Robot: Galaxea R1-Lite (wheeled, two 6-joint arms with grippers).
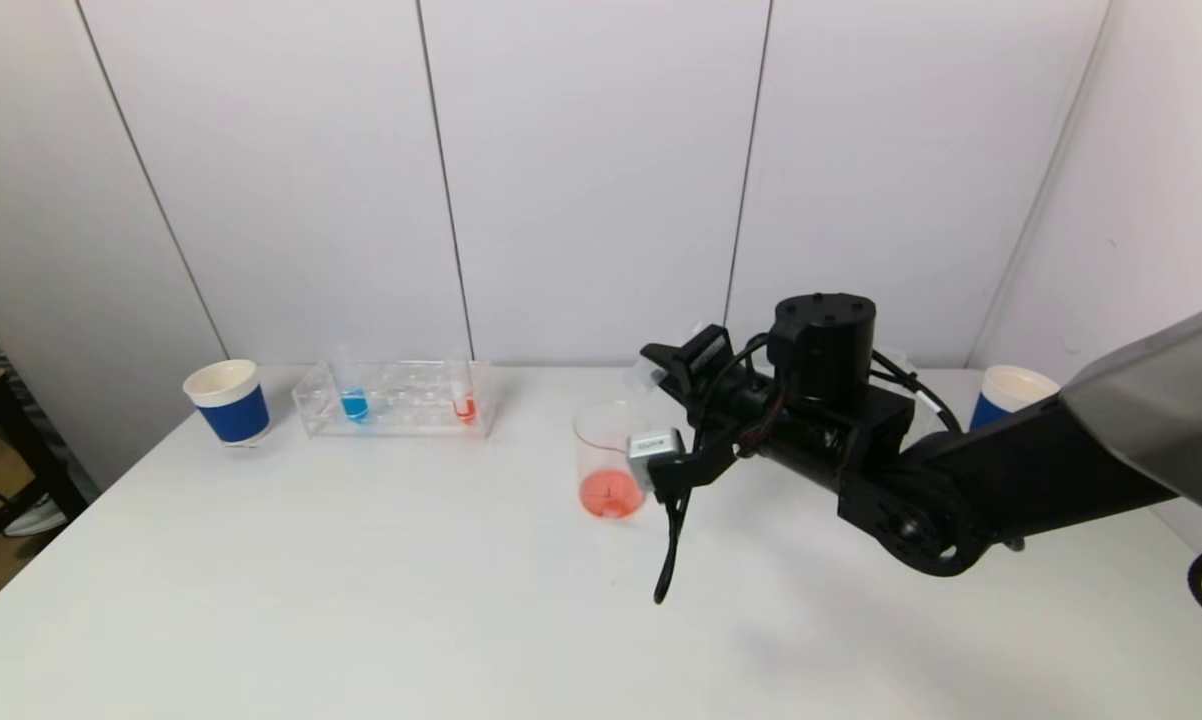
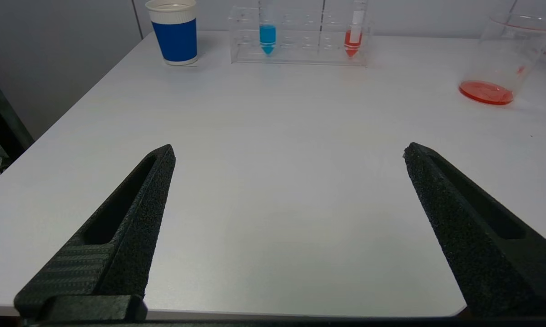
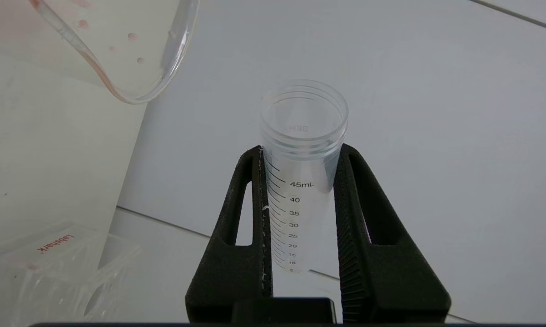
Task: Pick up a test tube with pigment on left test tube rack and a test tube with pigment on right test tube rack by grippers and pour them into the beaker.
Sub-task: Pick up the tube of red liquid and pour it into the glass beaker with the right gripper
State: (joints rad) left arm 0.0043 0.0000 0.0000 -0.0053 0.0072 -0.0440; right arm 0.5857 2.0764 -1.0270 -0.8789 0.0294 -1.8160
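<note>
Right tool (image 3: 300, 156) grips an emptied tube (image 3: 300, 181), tipped beside the beaker (image 1: 611, 460) holding red liquid on the table (image 1: 361, 580). Left tool (image 2: 289, 152) hangs wide open, well short of the left rack (image 2: 300, 41).

On the test tube (image 3: 300, 181) you can read a printed scale, "45mL" at the top near the mouth, then 40, 35, 30, 25, 20, 15 and 10 running down toward its tip. Embossed letters inside its rim are too faint to read. The clear rack (image 3: 50, 268) carries red lettering, "Labshark".
</note>
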